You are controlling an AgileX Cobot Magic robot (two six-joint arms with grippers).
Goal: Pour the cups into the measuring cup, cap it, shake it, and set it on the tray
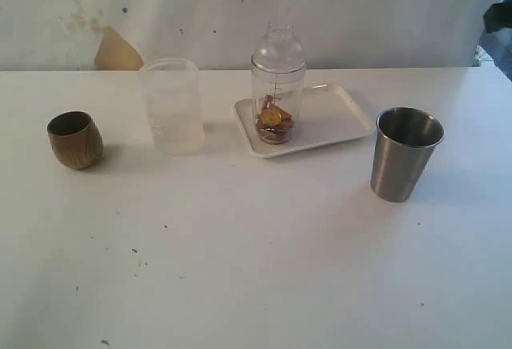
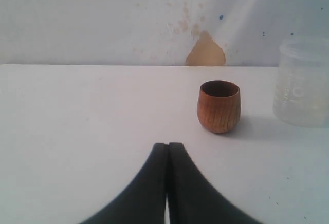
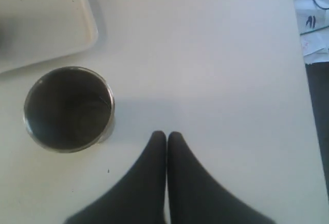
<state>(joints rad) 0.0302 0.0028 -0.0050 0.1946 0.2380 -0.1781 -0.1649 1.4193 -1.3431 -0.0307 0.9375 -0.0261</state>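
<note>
Exterior view: you see the measuring cup (image 1: 278,97), its domed lid (image 1: 278,46) on, standing upright on the left end of the tray (image 1: 340,117), with small yellow and reddish pieces at its bottom. The frosted cup (image 1: 172,105) stands just left of the tray, and the wooden cup (image 1: 74,139) sits farther left, well apart. The steel tumbler (image 1: 406,154) stands on the counter (image 1: 256,269) near the tray's right front corner.

Left wrist view: your left gripper (image 2: 167,145) has its jaws pressed together on nothing, the wooden cup ahead and apart.

Right wrist view: your right gripper (image 3: 167,133) has its jaws pressed together, empty, the steel tumbler beside them and the tray's corner beyond.
</note>
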